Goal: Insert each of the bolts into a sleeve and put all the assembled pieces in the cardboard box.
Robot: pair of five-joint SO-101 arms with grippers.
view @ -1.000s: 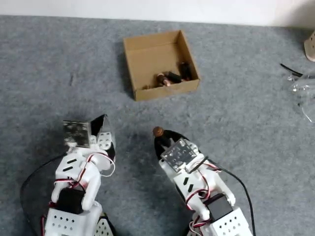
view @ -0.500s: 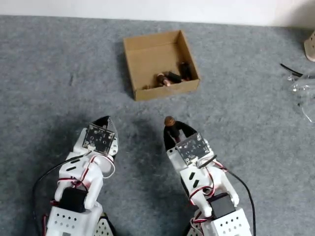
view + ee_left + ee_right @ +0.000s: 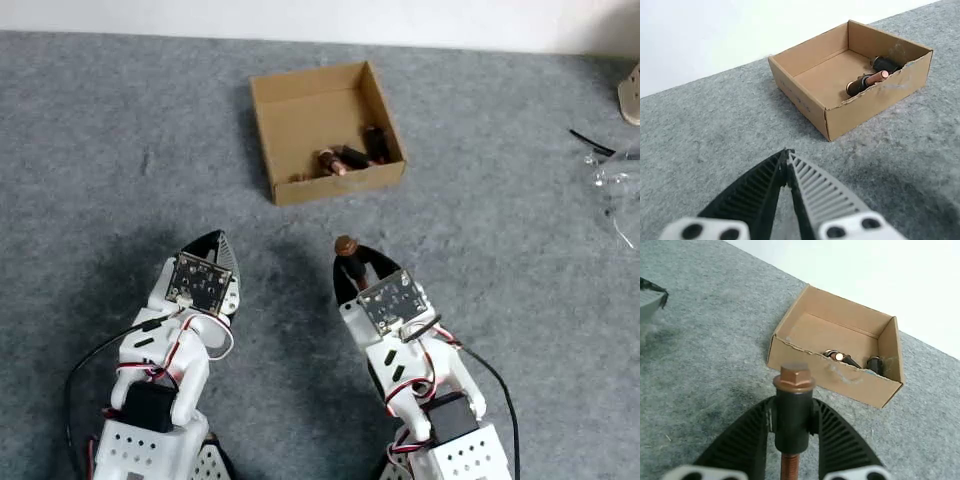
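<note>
Gripping black cylindrical sleeve [image 3: 791, 422] with copper hex-head bolt [image 3: 794, 378] inserted, upright between right gripper [image 3: 352, 266] fingers, seemingly for dropping into brown cardboard box [image 3: 338, 186] at 12 o'clock. Hanging left gripper [image 3: 787, 156] at 9 o'clock, fingers pressed together, empty.

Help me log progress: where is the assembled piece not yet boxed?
In the high view the assembled piece is held upright in the right gripper, copper head up, short of the cardboard box's near wall and right of the left gripper.
</note>
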